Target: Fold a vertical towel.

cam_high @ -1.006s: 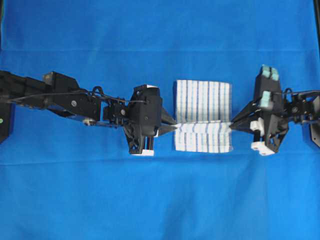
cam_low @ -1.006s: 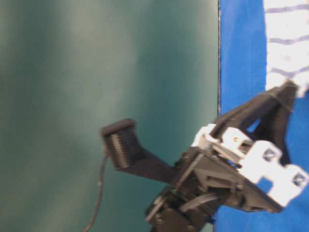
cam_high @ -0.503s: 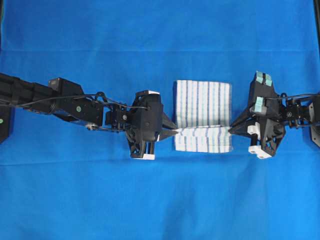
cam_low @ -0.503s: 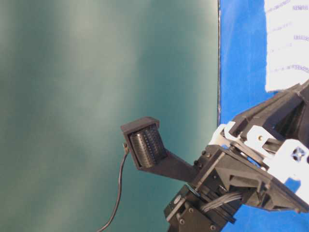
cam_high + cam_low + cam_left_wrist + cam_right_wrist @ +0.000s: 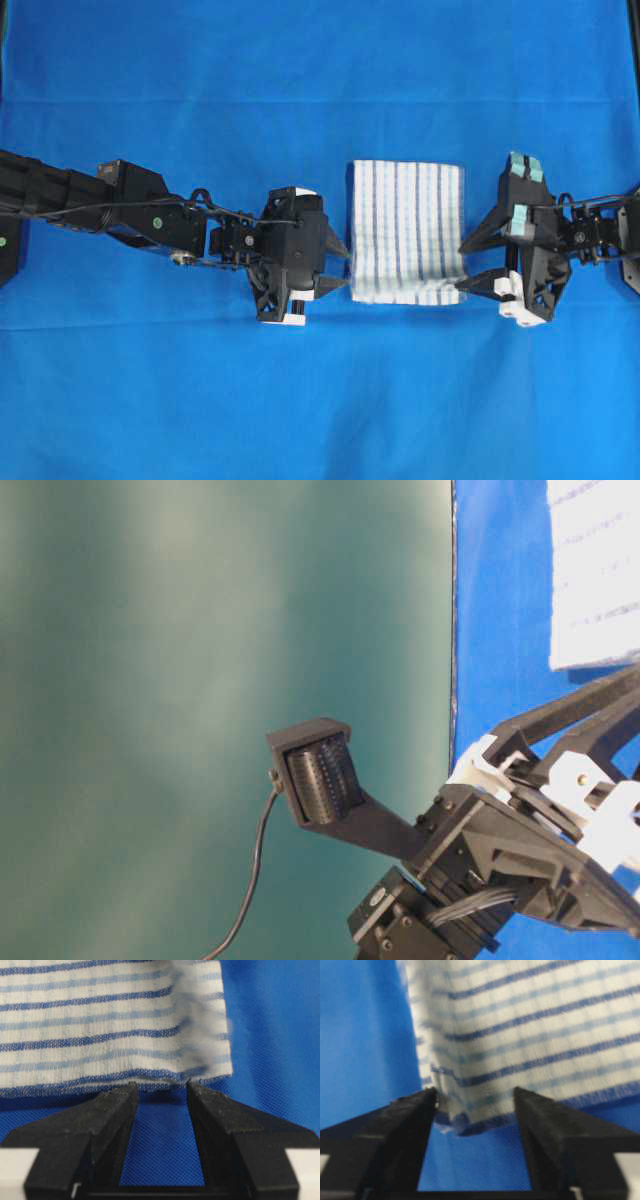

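The towel (image 5: 407, 232), striped, lies folded on the blue tablecloth (image 5: 320, 400) between both grippers. Left gripper (image 5: 340, 268) and right gripper (image 5: 474, 264) have jaws spread, holding nothing, so a fingertip could snag an edge.

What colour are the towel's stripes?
Blue lines on the white towel; clearest from the left wrist camera.

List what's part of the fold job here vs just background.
In the job:
towel, folded flat
left gripper, open beside it
right gripper, open beside it

Background:
blue tablecloth
black cable
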`<move>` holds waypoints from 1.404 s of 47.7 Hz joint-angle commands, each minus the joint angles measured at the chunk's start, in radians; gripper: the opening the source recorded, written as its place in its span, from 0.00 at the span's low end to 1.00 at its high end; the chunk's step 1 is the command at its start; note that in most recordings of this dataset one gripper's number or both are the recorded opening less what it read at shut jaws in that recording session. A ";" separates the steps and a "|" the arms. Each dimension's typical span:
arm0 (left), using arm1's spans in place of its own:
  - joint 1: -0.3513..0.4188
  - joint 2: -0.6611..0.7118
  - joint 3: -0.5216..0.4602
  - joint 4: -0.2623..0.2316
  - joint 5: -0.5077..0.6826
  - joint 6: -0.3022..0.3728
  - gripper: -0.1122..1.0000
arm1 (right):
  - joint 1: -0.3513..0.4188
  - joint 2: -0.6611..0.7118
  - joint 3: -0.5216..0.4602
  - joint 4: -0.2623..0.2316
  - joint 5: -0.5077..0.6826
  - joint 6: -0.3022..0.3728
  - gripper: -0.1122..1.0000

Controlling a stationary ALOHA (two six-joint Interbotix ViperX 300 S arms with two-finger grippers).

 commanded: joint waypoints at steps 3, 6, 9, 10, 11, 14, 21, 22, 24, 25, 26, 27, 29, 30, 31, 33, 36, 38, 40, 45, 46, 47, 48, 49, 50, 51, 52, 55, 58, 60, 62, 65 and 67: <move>-0.014 -0.091 0.006 -0.002 0.029 0.005 0.48 | 0.023 -0.038 -0.035 0.000 0.028 0.000 0.65; -0.018 -0.132 0.017 -0.002 0.054 0.005 0.48 | 0.029 -0.077 -0.049 -0.002 0.071 -0.002 0.65; -0.025 -0.192 0.031 -0.002 0.089 0.005 0.48 | 0.029 -0.115 -0.060 -0.002 0.114 -0.003 0.65; -0.025 -0.210 0.035 -0.002 0.097 0.005 0.48 | 0.029 -0.130 -0.063 -0.003 0.127 -0.005 0.65; -0.026 -0.229 0.040 -0.002 0.106 0.005 0.48 | 0.029 -0.146 -0.066 -0.003 0.141 -0.005 0.65; -0.029 -0.288 0.055 -0.002 0.124 0.005 0.48 | 0.029 -0.209 -0.078 -0.011 0.186 -0.008 0.65; -0.032 -0.428 0.103 -0.002 0.144 0.005 0.48 | 0.029 -0.367 -0.097 -0.066 0.265 -0.012 0.65; -0.032 -0.445 0.109 -0.002 0.144 0.003 0.48 | 0.029 -0.390 -0.098 -0.075 0.276 -0.014 0.65; -0.032 -0.485 0.127 -0.002 0.144 0.005 0.48 | 0.029 -0.436 -0.101 -0.094 0.293 -0.012 0.65; -0.032 -0.502 0.133 -0.002 0.144 0.005 0.48 | 0.029 -0.457 -0.103 -0.103 0.302 -0.012 0.65; -0.032 -0.518 0.140 -0.002 0.144 0.005 0.48 | 0.028 -0.482 -0.103 -0.112 0.310 -0.012 0.65; -0.032 -0.532 0.147 -0.002 0.144 0.005 0.48 | 0.028 -0.505 -0.103 -0.121 0.321 -0.012 0.65; -0.031 -0.563 0.163 -0.002 0.144 0.005 0.48 | 0.028 -0.557 -0.104 -0.149 0.345 -0.012 0.65; -0.032 -0.581 0.170 -0.002 0.144 0.005 0.48 | 0.028 -0.577 -0.106 -0.161 0.356 -0.014 0.65; -0.032 -0.604 0.181 -0.002 0.146 0.005 0.48 | 0.028 -0.597 -0.109 -0.175 0.368 -0.014 0.65; -0.029 -0.638 0.196 -0.002 0.144 0.005 0.48 | 0.028 -0.634 -0.112 -0.199 0.393 -0.014 0.65; -0.028 -0.698 0.227 -0.002 0.140 0.005 0.48 | 0.026 -0.687 -0.121 -0.235 0.434 -0.012 0.65; -0.026 -0.732 0.247 -0.002 0.137 0.005 0.48 | 0.025 -0.713 -0.124 -0.250 0.456 -0.012 0.65; -0.025 -0.767 0.268 -0.002 0.133 0.003 0.48 | 0.021 -0.741 -0.127 -0.265 0.477 -0.012 0.65; -0.020 -0.859 0.331 -0.002 0.117 0.002 0.48 | 0.020 -0.801 -0.123 -0.290 0.500 -0.012 0.65; -0.018 -0.879 0.342 -0.002 0.114 0.002 0.48 | 0.020 -0.813 -0.118 -0.293 0.502 -0.012 0.65; -0.020 -0.896 0.351 -0.002 0.114 0.002 0.48 | 0.020 -0.825 -0.115 -0.298 0.502 -0.012 0.65; -0.018 -0.916 0.362 -0.002 0.114 0.002 0.48 | 0.020 -0.839 -0.114 -0.301 0.502 -0.012 0.65; -0.018 -0.934 0.371 -0.002 0.114 0.002 0.48 | 0.018 -0.854 -0.109 -0.302 0.502 -0.012 0.65; -0.018 -0.953 0.380 -0.002 0.115 0.002 0.48 | 0.020 -0.874 -0.103 -0.307 0.502 -0.012 0.65; -0.020 -0.973 0.391 -0.002 0.115 0.002 0.48 | 0.020 -0.887 -0.098 -0.311 0.502 -0.012 0.65; -0.018 -0.992 0.402 -0.002 0.117 0.002 0.48 | 0.020 -0.900 -0.094 -0.313 0.502 -0.012 0.65; -0.018 -1.049 0.437 -0.002 0.118 0.002 0.48 | 0.017 -0.939 -0.078 -0.321 0.502 -0.011 0.65; -0.017 -1.121 0.482 -0.002 0.118 0.002 0.48 | 0.012 -0.973 -0.060 -0.324 0.502 -0.011 0.65; -0.017 -1.161 0.509 -0.002 0.118 0.002 0.48 | 0.006 -0.989 -0.049 -0.327 0.502 -0.009 0.65; -0.017 -1.201 0.535 -0.003 0.118 0.000 0.48 | -0.005 -1.008 -0.035 -0.328 0.502 -0.011 0.65; -0.017 -1.261 0.577 -0.002 0.121 0.000 0.48 | -0.021 -1.025 -0.018 -0.330 0.499 -0.009 0.65; -0.015 -1.315 0.612 -0.003 0.126 -0.003 0.48 | -0.032 -1.031 -0.009 -0.330 0.492 -0.009 0.65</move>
